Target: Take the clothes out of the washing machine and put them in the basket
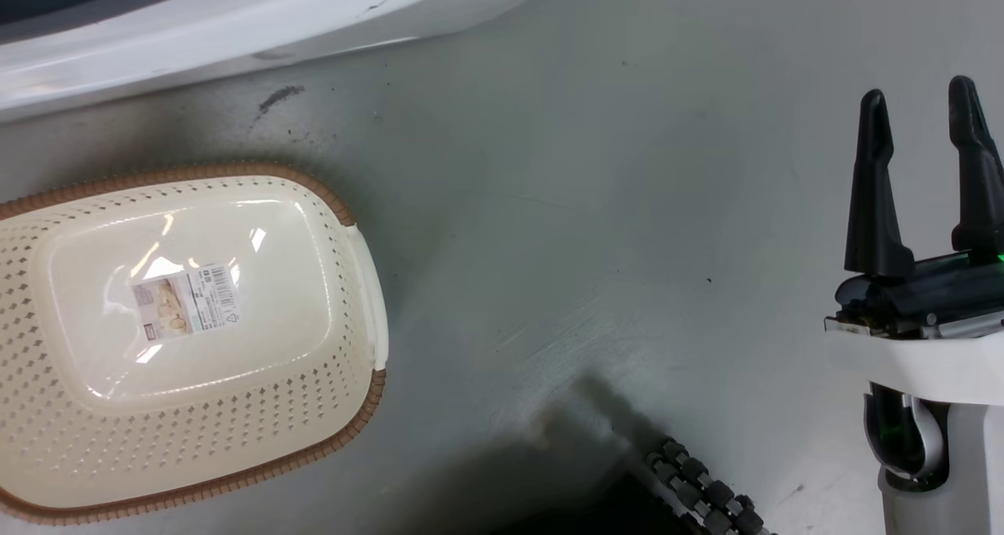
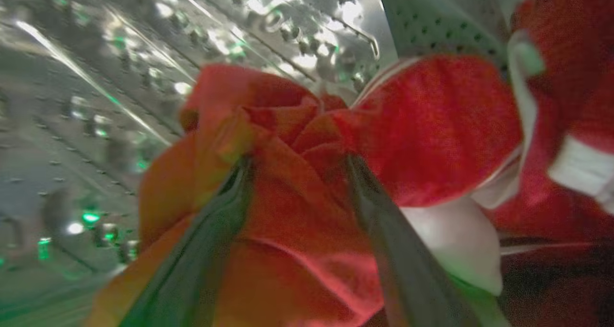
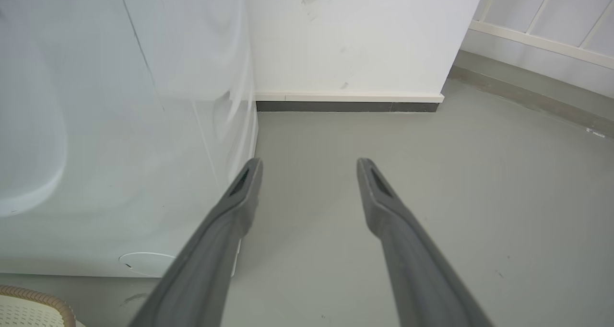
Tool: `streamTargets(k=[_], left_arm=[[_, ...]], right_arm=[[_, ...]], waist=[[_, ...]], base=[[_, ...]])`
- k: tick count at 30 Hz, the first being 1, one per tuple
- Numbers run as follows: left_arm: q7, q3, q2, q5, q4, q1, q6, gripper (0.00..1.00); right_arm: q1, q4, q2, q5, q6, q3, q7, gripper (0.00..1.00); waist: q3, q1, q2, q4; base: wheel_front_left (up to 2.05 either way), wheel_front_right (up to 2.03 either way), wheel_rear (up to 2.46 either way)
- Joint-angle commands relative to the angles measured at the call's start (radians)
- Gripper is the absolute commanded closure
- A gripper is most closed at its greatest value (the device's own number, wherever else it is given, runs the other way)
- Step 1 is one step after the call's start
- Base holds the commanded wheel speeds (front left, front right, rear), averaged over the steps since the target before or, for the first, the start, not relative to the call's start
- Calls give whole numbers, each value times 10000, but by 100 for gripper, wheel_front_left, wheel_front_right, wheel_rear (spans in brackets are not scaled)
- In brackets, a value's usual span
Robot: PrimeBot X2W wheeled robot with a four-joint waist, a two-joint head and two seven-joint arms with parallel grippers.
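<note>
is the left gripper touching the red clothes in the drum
Touching. In the left wrist view the left gripper has both fingers pressed into the bunched red clothes, fabric gathered between them, inside the steel drum.

basket (image 1: 180,339) on floor (image 1: 596,205), left | washing machine (image 1: 235,17) close behind basket | right gripper (image 1: 925,119) over floor, far right, well apart from basket | clothes (image 2: 297,173) in drum (image 2: 96,101) | left gripper (image 2: 297,169) fingers in clothes

Red clothes (image 2: 297,183) in drum; basket (image 1: 47,409) empty.
</note>
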Motion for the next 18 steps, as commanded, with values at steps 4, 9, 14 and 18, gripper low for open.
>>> streamTargets(k=[4, 9, 14, 18], left_arm=[[225, -176, 147, -113, 110, -106, -7, 0], [243, -349, 92, -374, 205, 61, -12, 0], [225, -657, 135, -538, 240, 172, -13, 100], [-144, -873, 138, -747, 135, 189, -12, 100]], right_arm=[[-227, -50, 29, 89, -7, -36, -18, 0], [-299, 6, 29, 40, -7, -50, -18, 0], [-389, 37, 29, 0, -7, -39, -18, 0], [-360, 57, 29, -53, -7, -57, -18, 0]], waist=[[237, -1, 0, -44], [325, -1, 0, 29], [287, -1, 0, 44], [184, -1, 0, 71]], base=[[0, 0, 0], [0, 0, 0], [0, 0, 0], [0, 0, 0]])
